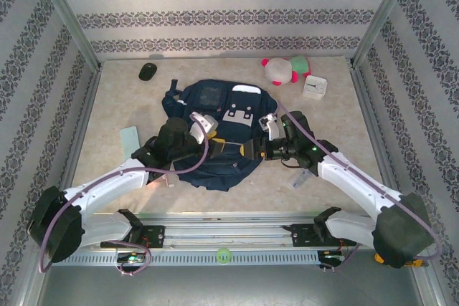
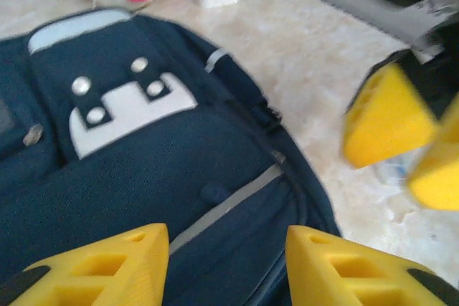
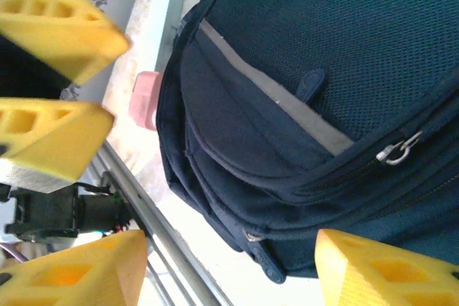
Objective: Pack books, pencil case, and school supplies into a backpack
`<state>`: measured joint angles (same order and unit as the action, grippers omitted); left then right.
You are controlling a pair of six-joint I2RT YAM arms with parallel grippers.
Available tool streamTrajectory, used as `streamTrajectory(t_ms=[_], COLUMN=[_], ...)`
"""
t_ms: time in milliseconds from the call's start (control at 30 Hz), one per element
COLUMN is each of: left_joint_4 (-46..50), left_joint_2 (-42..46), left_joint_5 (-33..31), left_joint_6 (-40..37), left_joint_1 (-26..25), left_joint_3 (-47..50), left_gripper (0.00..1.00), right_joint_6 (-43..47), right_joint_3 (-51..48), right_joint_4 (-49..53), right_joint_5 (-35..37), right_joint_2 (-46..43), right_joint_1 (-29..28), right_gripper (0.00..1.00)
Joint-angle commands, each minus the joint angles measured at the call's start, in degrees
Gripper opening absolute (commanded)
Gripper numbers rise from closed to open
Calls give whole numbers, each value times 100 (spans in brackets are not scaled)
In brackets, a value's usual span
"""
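Note:
The navy backpack [image 1: 222, 134] lies flat mid-table, its grey-white patch [image 2: 122, 109] facing up. My left gripper [image 2: 226, 249] hangs open just over its lower front pocket, nothing between the yellow fingers. From the right, my right gripper [image 3: 229, 249] faces it, open and empty, over the backpack's right side. In the top view the two grippers [image 1: 217, 150] [image 1: 251, 150] almost meet over the bag. School supplies lie on the table: a pale pink piece [image 3: 147, 98], a teal rectangle [image 1: 129, 136] and a clear packet [image 1: 301, 177]. The books and pencil case are out of view.
A pink-and-white plush toy [image 1: 283, 69] and a white square clock [image 1: 314, 87] sit at the back right. A black mouse [image 1: 147, 71] lies at the back left. Patterned walls enclose the table, and a metal rail [image 1: 229, 231] runs along the near edge.

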<state>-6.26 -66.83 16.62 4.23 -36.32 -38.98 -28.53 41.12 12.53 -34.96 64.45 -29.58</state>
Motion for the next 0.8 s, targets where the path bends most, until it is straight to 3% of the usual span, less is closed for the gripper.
streamTrajectory(t_ms=[0, 167, 267, 500, 667, 767], left_joint_4=[317, 645, 968, 1489, 1737, 1764], left_joint_2=[392, 993, 1357, 2022, 2216, 2268], left_joint_5=[-915, -1794, -2199, -2784, -2745, -2604], left_joint_6=[1097, 2250, 2825, 3262, 3286, 3255], left_joint_1=[-9, 9, 27, 55, 68, 61], left_joint_3=[261, 630, 777, 1017, 1040, 1075], left_gripper=[50, 55, 56, 56, 56, 55], right_joint_6=[1683, 4744, 5636, 6109, 6216, 6166], right_joint_3=[236, 678, 1115, 1981, 2480, 2636], right_joint_4=[437, 1198, 1547, 1355, 1277, 1150], right_joint_5=[807, 725, 1011, 1663, 2073, 2185], right_joint_2=[-337, -162, 309, 1785, 2736, 3074], right_joint_1=[-422, -625, -730, -1219, -1436, -1421], right_gripper=[64, 63, 65, 70, 70, 65])
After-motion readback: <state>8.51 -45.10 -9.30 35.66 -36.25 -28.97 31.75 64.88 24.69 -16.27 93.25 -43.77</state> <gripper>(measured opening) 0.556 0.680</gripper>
